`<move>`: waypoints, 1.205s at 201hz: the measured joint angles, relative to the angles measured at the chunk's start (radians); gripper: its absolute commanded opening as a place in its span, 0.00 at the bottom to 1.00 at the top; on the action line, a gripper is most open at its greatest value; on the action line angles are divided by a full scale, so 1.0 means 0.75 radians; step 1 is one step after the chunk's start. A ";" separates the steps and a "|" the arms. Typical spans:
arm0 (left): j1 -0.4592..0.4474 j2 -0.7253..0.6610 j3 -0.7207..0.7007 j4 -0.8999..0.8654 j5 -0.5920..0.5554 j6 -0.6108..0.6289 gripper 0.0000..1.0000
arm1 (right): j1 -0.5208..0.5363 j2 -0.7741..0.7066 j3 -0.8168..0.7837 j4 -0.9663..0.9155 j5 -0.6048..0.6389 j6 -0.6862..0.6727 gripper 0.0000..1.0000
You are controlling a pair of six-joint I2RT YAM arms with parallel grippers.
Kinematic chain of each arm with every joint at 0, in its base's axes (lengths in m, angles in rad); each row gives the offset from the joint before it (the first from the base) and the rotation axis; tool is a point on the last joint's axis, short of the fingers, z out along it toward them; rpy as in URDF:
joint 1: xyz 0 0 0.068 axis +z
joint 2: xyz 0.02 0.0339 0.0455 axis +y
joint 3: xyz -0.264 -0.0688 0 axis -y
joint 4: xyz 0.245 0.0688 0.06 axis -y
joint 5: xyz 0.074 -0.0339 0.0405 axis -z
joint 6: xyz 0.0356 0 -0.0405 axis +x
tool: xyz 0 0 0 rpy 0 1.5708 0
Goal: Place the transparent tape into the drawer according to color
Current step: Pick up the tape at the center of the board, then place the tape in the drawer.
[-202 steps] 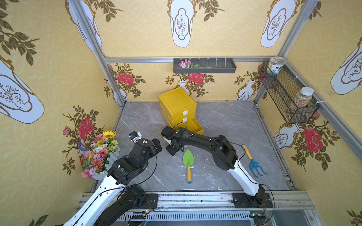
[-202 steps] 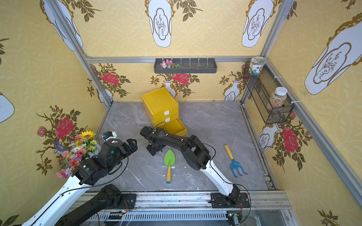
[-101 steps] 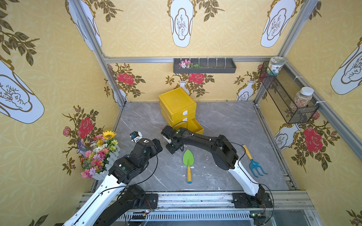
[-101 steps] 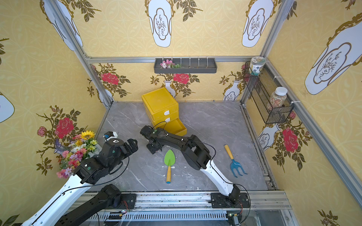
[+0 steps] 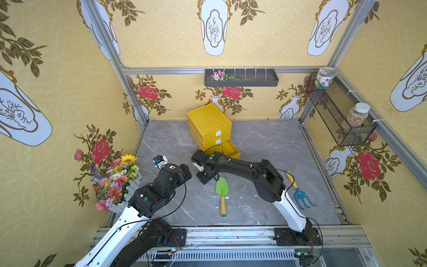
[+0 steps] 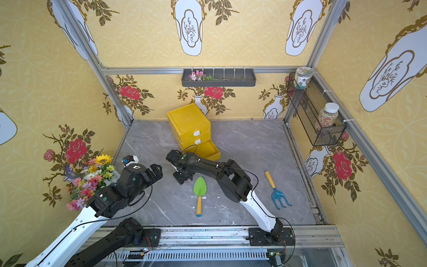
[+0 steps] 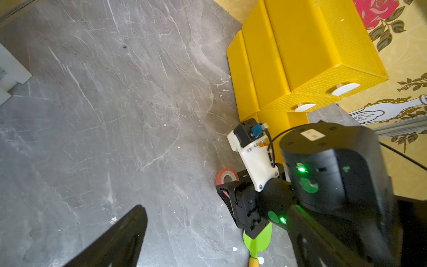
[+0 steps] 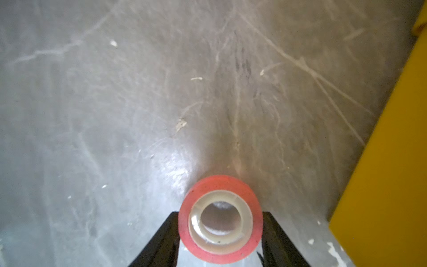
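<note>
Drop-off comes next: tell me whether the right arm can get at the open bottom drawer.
Probably yes. The right arm, jaws closed around the red tape roll, sits just beside the open bottom drawer, with only bare table between.

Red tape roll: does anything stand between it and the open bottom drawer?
Nothing visible. Bare grey floor lies between the red tape roll and the open bottom drawer; the green trowel lies off that path.
</note>
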 measured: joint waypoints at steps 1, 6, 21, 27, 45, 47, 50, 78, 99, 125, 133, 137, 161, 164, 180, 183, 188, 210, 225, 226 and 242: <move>0.000 0.000 0.000 0.000 0.000 0.000 1.00 | 0.000 -0.003 -0.002 0.001 -0.002 0.002 0.54; 0.000 0.000 0.000 0.000 0.000 0.000 1.00 | 0.000 -0.022 -0.014 0.004 -0.012 0.009 0.54; 0.000 0.000 0.000 0.000 0.000 0.000 1.00 | -0.002 -0.080 -0.051 0.025 -0.042 0.014 0.54; 0.000 0.000 0.000 0.000 0.000 0.000 1.00 | -0.003 -0.101 -0.066 0.034 -0.050 0.018 0.54; 0.000 0.002 0.000 0.000 0.000 0.000 1.00 | -0.006 -0.165 -0.108 0.051 -0.077 0.043 0.54; 0.000 0.002 0.000 0.000 0.000 0.000 1.00 | -0.007 -0.171 -0.113 0.053 -0.080 0.042 0.54; 0.000 0.003 0.000 0.000 0.000 0.000 1.00 | -0.010 -0.181 -0.120 0.057 -0.084 0.042 0.54; 0.000 0.005 -0.001 0.001 0.001 0.000 1.00 | -0.060 -0.284 -0.188 0.097 -0.097 0.052 0.54; 0.000 0.008 -0.001 0.001 0.001 0.000 1.00 | -0.122 -0.337 -0.215 0.115 -0.087 0.058 0.54; 0.000 0.010 -0.002 0.001 0.001 0.000 1.00 | -0.201 -0.377 -0.243 0.138 -0.056 0.078 0.54; 0.000 0.010 -0.003 0.001 0.001 0.000 1.00 | -0.229 -0.381 -0.248 0.149 -0.040 0.079 0.54; 0.000 0.011 -0.003 0.001 0.001 0.000 1.00 | -0.242 -0.381 -0.249 0.151 -0.036 0.082 0.54; 0.000 0.018 -0.003 0.002 0.002 0.000 1.00 | -0.305 -0.352 -0.232 0.166 0.035 0.087 0.54; 0.000 0.019 -0.003 0.003 0.003 0.000 1.00 | -0.312 -0.344 -0.226 0.170 0.046 0.087 0.54; 0.000 0.024 -0.003 0.009 0.006 0.000 1.00 | -0.341 -0.293 -0.201 0.185 0.098 0.087 0.54; 0.000 0.025 -0.003 0.010 0.006 0.000 1.00 | -0.345 -0.284 -0.198 0.185 0.102 0.087 0.54; 0.000 0.026 -0.003 0.010 0.007 0.000 1.00 | -0.354 -0.269 -0.191 0.184 0.109 0.087 0.54; 0.000 0.034 -0.003 0.017 0.011 0.000 1.00 | -0.383 -0.216 -0.164 0.171 0.144 0.088 0.56; 0.000 0.042 -0.003 0.020 0.012 0.000 1.00 | -0.399 -0.179 -0.138 0.172 0.166 0.093 0.57; 0.000 0.042 -0.003 0.020 0.012 0.000 1.00 | -0.400 -0.176 -0.138 0.173 0.166 0.093 0.58; 0.000 0.050 -0.007 0.025 0.017 0.000 1.00 | -0.411 -0.159 -0.133 0.172 0.184 0.099 0.64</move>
